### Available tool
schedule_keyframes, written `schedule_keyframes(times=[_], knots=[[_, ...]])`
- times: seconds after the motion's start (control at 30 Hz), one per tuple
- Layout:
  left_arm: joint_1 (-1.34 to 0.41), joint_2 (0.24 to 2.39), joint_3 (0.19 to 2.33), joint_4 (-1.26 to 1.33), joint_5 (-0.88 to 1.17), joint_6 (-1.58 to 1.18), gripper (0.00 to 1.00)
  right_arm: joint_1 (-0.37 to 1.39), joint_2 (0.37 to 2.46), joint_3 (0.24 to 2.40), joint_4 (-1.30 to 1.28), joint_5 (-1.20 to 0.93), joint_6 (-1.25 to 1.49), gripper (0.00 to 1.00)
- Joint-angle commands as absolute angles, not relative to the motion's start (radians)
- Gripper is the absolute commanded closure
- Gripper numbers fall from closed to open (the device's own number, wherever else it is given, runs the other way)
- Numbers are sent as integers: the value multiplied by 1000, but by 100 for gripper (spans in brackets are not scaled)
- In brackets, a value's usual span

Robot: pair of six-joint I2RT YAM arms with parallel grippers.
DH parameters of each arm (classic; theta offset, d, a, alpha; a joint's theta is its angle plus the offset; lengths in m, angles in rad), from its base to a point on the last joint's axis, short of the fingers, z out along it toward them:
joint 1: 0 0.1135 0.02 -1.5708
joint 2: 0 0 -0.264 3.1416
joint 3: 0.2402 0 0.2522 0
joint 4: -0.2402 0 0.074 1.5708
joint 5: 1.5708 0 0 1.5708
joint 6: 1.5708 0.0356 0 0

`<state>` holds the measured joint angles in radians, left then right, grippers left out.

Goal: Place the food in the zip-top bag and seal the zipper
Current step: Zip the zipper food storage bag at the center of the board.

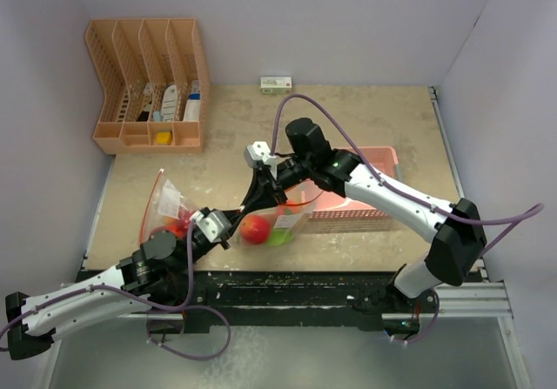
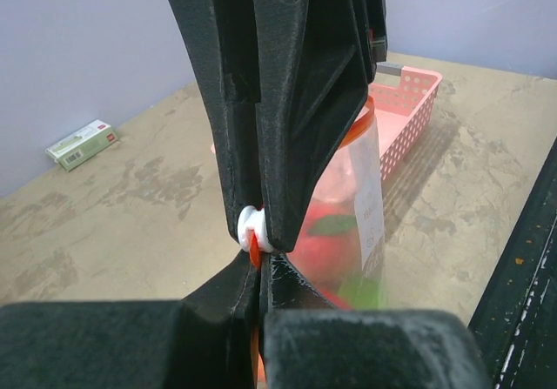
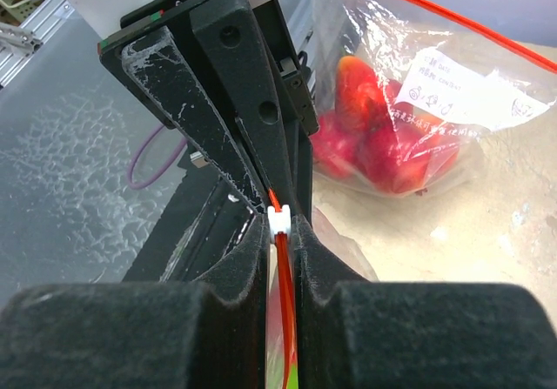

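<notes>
Table, beige, mottled top. Orange slotted file organizer, far left corner: small packets stand in its compartments. Pink perforated basket, right of centre, partly under the right arm; contents not discernible. Zip-top bag, clear, centre of the near edge: holds a red apple and a green piece. Second clear bag, to its left beside the left arm: holds several red fruits. White-and-green box, flat by the back wall. Left gripper: jaws pressed together on the central bag's red zipper. Right gripper: jaws nipped on the same zipper, tip to tip with the left, the white slider at their meeting point; the apple sits in the bag just beside both.
</notes>
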<state>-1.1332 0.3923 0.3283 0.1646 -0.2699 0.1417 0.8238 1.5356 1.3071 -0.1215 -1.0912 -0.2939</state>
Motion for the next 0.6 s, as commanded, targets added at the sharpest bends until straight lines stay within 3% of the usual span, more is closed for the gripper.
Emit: schedule_keyframes(times=[0.0, 0.3, 0.57], knots=[[-1134, 383, 355, 196, -278, 134, 100, 816, 1484, 1313, -69, -1038, -263, 93], [-1132, 292, 369, 168, -360, 139, 100, 723, 1372, 1171, 16, -974, -184, 98], [-1134, 219, 384, 208, -488, 178, 100, 679, 1312, 1087, 41, -795, -127, 100]])
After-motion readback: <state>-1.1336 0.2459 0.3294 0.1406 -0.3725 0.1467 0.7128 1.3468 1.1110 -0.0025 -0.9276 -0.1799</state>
